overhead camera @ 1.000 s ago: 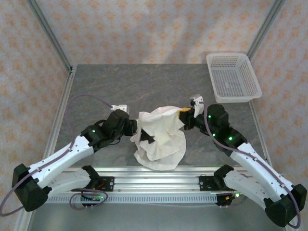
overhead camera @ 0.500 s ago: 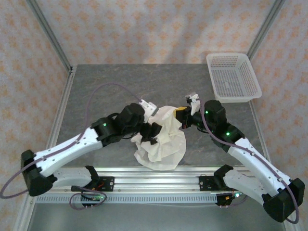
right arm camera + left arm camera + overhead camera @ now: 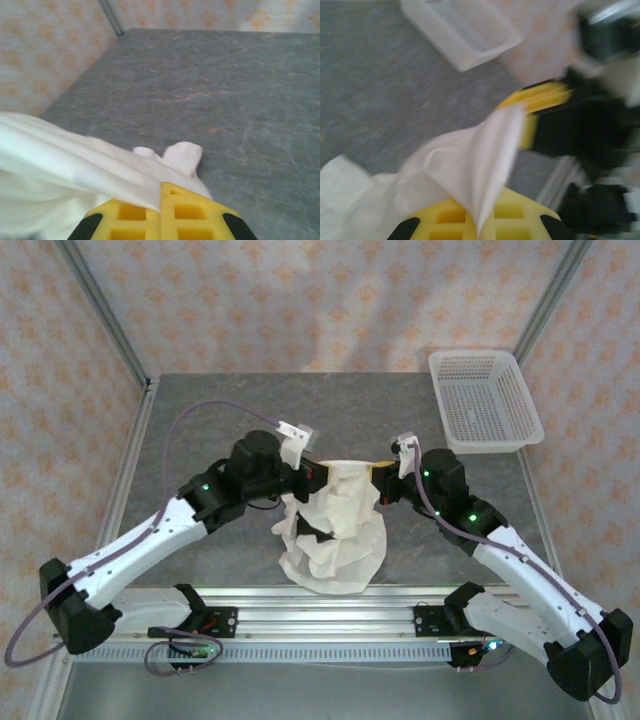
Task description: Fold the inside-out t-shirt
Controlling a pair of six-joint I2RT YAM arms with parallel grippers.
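Left claw and right claw are both clamped on cloth, each pinching an upper edge of the t-shirt from its own side. In the left wrist view a thin peak of white fabric runs straight down into the seam between the yellow fingers. The right wrist view shows a fold drawn into the closed yellow fingers in the same way.

Beneath them, the grey stone-patterned tabletop takes up most of the overhead view. The t-shirt sits at its middle, towards the near edge and between the two arms. Its upper part is lifted and stretched between the claws, while the lower part sags in a crumpled heap on the tabletop. No sleeve or collar can be made out clearly among the creases.

A white mesh basket stands at the far right corner, well apart from the shirt. A small dark patch shows on the left of the heap; whether it is a mark or a shadowed gap is unclear.

Judged from this, the folding has barely begun. The garment is gripped at two points, but it is not spread flat and no neat fold is visible. Opening it out, laying it flat and folding it are all left to do.
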